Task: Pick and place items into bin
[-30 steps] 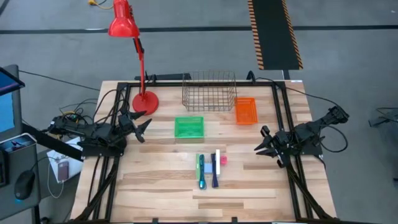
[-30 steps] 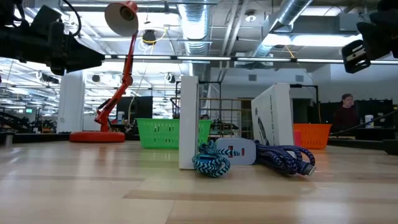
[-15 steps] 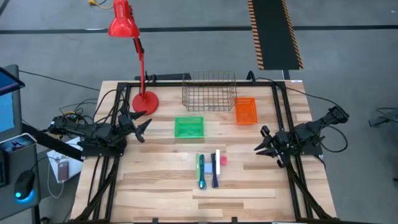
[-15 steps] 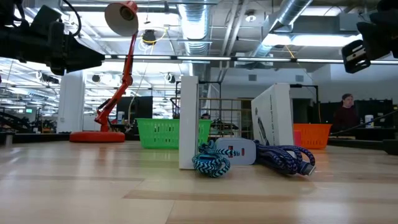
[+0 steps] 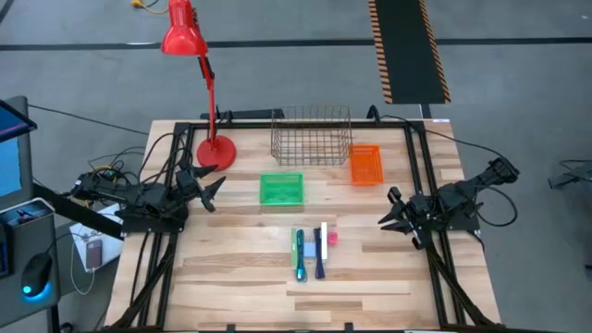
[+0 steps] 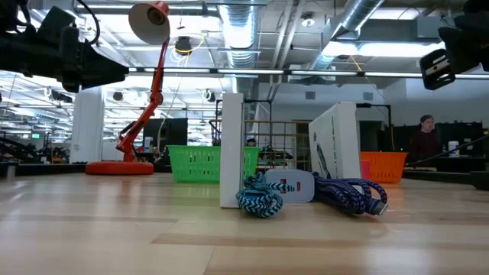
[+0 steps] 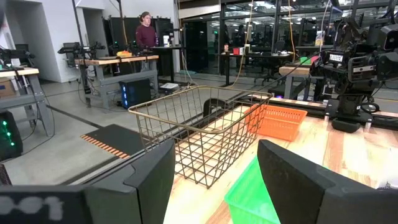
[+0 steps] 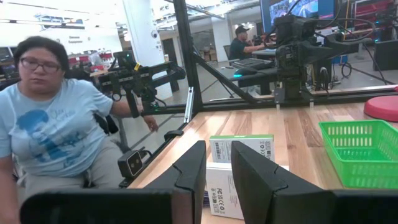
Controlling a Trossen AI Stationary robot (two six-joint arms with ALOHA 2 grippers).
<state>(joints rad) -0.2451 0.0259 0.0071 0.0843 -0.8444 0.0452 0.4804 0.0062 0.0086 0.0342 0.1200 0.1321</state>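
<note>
The items lie in a tight row mid-table (image 5: pixel 313 248): a teal-green braided piece (image 5: pixel 299 255), a dark blue one (image 5: pixel 319 259), a white printed packet (image 5: pixel 324 235), a pink-red block (image 5: pixel 332 238) and a pale blue-grey block (image 5: pixel 308 248). In the low view the teal piece (image 6: pixel 258 202) and the blue piece (image 6: pixel 353 195) lie beside upright white packets (image 6: pixel 231 149). My left gripper (image 5: pixel 214 191) hovers open at the table's left side, well clear of them. My right gripper (image 5: pixel 388 210) hovers nearly shut at the right side, facing the row.
A green bin (image 5: pixel 281 189), an orange bin (image 5: pixel 365 165) and a wire basket (image 5: pixel 312 135) stand along the far half of the table. The red lamp's base (image 5: pixel 215 152) sits at the far left. A person (image 8: pixel 50 134) is seated beyond the table's near edge.
</note>
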